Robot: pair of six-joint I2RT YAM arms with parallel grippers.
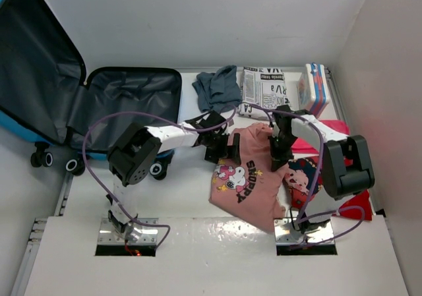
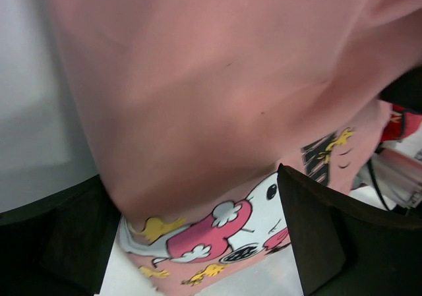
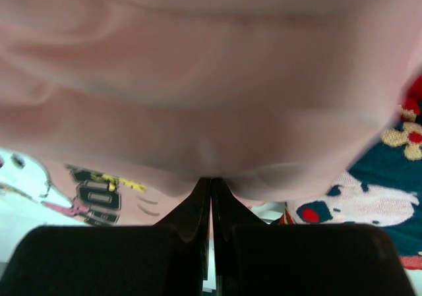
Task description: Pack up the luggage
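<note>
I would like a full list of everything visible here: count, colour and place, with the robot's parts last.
suitcase: 1, blue, dark grey lining, open, far left
grey garment: 1, grey-blue, far centre
newsprint item: 1, black and white, right of grey garment
striped box: 1, white and blue, far right
pink shirt: 1, pink, cartoon print, centre
teal garment: 1, dark teal, patterned, right of pink shirt
red cloth: count unclear, red, right side
table: 1, white
left gripper: 1, black, open, at shirt's left edge
right gripper: 1, black, shut on pink shirt
</note>
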